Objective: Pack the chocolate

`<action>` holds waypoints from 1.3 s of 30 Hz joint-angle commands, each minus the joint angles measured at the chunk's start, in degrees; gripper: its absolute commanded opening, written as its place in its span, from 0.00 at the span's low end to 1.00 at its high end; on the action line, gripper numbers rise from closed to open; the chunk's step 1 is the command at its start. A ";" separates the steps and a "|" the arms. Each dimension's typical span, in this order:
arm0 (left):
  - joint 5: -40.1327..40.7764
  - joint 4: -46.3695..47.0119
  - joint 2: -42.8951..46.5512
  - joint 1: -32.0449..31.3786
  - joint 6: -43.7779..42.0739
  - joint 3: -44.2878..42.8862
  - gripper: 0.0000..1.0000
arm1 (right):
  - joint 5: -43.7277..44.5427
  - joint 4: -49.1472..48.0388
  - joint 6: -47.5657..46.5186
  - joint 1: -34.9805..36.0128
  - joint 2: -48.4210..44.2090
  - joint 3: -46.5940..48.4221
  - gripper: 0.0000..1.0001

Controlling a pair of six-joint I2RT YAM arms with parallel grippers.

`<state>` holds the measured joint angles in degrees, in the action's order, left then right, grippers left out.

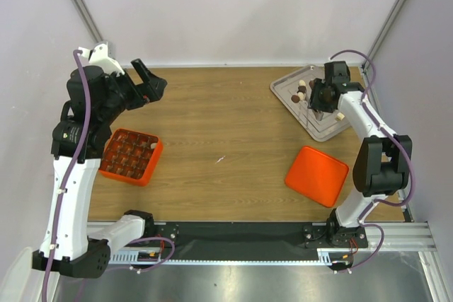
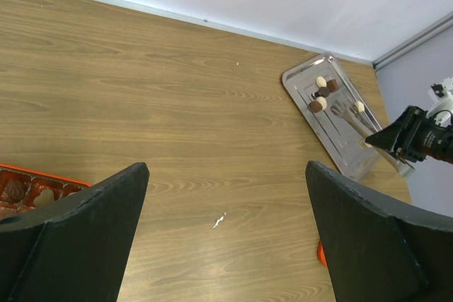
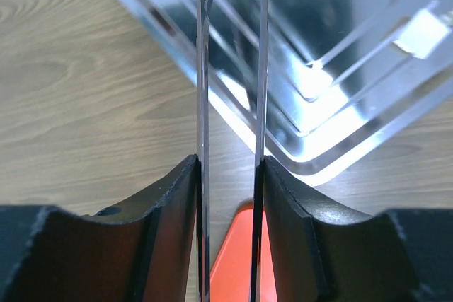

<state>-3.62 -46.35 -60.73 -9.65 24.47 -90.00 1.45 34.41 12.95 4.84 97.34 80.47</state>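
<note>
1. Chocolate first: a cluster of small dark brown and cream-white pieces lies in the far part of the steel tray, which sits at an angle in the far right corner of the desk.
2. More pieces sit in the cells of the orange gridded box, down by the left edge of the desk; the left wrist view catches a brown one and a pale one in its corner.
3. Right gripper is over the tray, just beside the loose pieces, and it is grasping the tongs. Both thin metal blades are pinned between its fingers and run out ahead over the tray's rim, a narrow gap between them.
4. Left gripper hangs above the far left part of the desk, fully released, with its 2 fingers spread wide and not touching anything.
5. Orange lid lies flat toward the near right corner, well apart from the box and just short of the tray.
</note>
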 commanded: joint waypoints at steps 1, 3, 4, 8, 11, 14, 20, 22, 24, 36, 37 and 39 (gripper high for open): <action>-1.22 2.05 0.96 0.42 -0.03 -0.18 1.00 | -0.57 -1.63 1.46 -1.94 -1.10 0.39 0.45; -0.95 1.88 0.96 0.42 -0.30 -0.35 1.00 | -0.31 -1.72 1.73 -2.38 -1.28 0.65 0.44; -0.95 1.79 0.88 0.42 -0.39 -0.27 0.99 | 0.04 -1.81 1.81 -2.64 -1.28 0.66 0.44; -0.87 1.96 0.96 0.42 -0.39 0.08 1.00 | 2.32 -2.33 2.08 -3.61 -0.93 0.92 0.45; -1.04 2.31 0.96 0.42 -0.30 0.43 1.00 | 2.59 -2.95 2.08 -4.31 0.04 1.01 0.45; -0.95 2.40 0.79 0.42 -0.39 0.44 1.00 | 3.37 -3.21 1.99 -4.40 1.80 1.36 0.45; -0.51 2.40 0.61 0.42 -0.74 0.44 1.00 | 4.88 -4.62 1.55 -5.88 4.25 1.89 0.45; -0.51 2.49 0.53 0.42 -0.65 0.61 1.00 | 4.70 -4.88 1.73 -6.07 4.87 1.97 0.45; -0.51 2.66 0.35 0.42 -0.65 0.70 1.00 | 5.49 -4.79 1.99 -6.16 5.84 1.89 0.45; -0.69 3.37 -0.97 0.42 -0.74 0.44 1.00 | 3.65 -6.11 1.64 -7.83 8.48 2.15 0.45; -0.60 3.37 -1.06 0.42 -0.83 0.35 1.00 | 3.38 -6.11 1.55 -8.00 8.57 2.15 0.45; -0.43 3.46 -1.06 0.42 -0.92 0.35 1.00 | 2.59 -6.29 1.55 -8.27 8.57 1.89 0.44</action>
<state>-3.66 -45.01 -61.89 -9.65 24.38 -89.67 4.93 29.87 14.74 -2.61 105.69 80.60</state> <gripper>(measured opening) 0.996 0.449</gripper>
